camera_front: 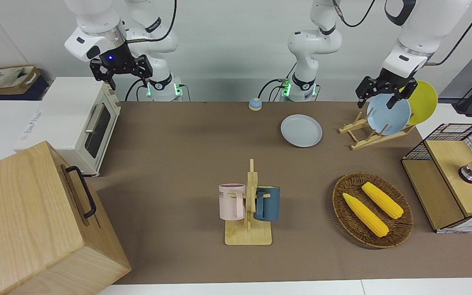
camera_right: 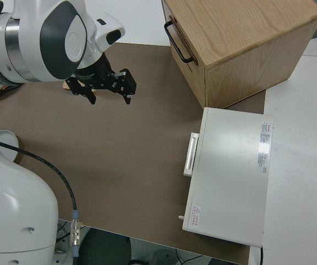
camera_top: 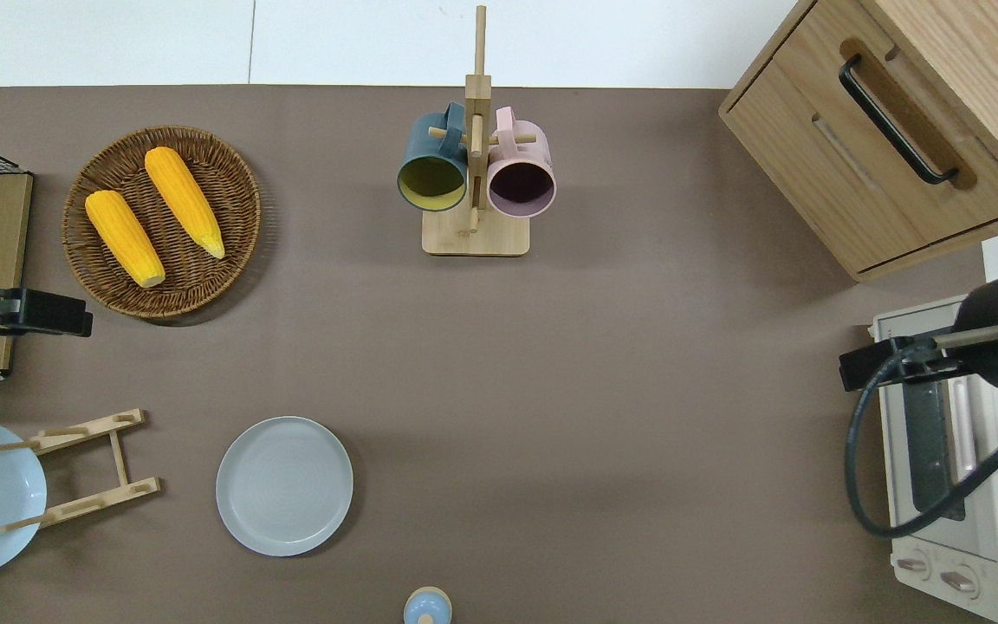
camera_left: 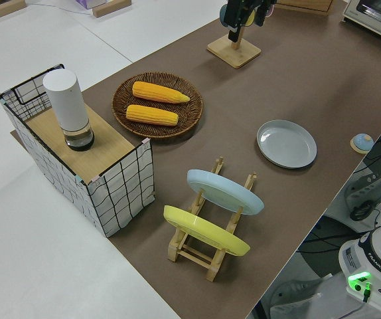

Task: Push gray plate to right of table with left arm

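Your left arm's black end effector [camera_front: 386, 92] is hanging open and empty; the round pale gray plate [camera_front: 301, 130] is lying near the matte brown tabletop's [camera_front: 178, 164] robot-side edge.

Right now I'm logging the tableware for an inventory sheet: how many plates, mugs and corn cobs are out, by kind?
Plates: 3, a pale gray round plate flat on the brown table, a light blue plate and a yellow plate in the wooden rack.
Mugs: 2, a pink mug and a dark teal mug.
Corn cobs: 2, yellow.
Total: 7.
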Robot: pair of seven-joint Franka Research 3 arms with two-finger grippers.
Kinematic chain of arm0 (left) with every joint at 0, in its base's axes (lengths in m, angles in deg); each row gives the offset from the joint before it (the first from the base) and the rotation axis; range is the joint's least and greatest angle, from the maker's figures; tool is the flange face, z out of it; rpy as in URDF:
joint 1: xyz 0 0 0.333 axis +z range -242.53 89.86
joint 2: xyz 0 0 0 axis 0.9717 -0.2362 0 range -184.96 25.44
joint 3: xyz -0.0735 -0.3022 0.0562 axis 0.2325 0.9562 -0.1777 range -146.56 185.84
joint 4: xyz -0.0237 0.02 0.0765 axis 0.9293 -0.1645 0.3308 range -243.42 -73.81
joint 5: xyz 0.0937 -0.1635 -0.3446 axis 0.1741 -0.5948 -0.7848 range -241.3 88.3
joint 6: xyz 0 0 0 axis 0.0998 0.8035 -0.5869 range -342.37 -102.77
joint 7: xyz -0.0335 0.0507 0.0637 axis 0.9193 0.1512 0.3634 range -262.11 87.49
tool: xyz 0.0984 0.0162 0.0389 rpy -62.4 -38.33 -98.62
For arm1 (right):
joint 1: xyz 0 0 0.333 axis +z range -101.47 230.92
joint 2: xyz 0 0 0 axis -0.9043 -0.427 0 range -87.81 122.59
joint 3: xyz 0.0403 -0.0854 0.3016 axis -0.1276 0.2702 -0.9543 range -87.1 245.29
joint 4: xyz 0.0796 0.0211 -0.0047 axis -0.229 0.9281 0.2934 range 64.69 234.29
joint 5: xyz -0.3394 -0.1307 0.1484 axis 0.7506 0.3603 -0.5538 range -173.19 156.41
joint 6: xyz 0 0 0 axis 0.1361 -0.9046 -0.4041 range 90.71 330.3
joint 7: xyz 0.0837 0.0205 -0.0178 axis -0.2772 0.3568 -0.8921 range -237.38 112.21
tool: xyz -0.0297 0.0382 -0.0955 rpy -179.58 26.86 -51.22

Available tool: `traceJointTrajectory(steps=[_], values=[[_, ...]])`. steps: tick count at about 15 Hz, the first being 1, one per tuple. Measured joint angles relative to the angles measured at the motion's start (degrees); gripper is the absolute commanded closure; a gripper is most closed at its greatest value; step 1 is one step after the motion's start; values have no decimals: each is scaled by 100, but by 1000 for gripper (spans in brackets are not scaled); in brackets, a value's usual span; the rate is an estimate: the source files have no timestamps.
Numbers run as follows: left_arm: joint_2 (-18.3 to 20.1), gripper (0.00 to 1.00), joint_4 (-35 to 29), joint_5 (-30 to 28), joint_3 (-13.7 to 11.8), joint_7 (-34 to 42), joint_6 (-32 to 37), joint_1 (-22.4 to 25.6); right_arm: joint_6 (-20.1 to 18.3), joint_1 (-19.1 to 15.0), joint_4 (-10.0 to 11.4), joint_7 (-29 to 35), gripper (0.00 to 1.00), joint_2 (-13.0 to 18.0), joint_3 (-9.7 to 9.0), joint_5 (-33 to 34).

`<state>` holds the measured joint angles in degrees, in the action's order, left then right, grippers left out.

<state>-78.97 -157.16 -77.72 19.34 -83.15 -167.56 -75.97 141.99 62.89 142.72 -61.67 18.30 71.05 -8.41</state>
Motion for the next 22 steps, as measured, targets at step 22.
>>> traceJointTrajectory(steps=[22], values=[[8, 2, -47, -25, -5, -2, 442, 0, 0, 0, 0, 0, 17, 0, 0, 0]])
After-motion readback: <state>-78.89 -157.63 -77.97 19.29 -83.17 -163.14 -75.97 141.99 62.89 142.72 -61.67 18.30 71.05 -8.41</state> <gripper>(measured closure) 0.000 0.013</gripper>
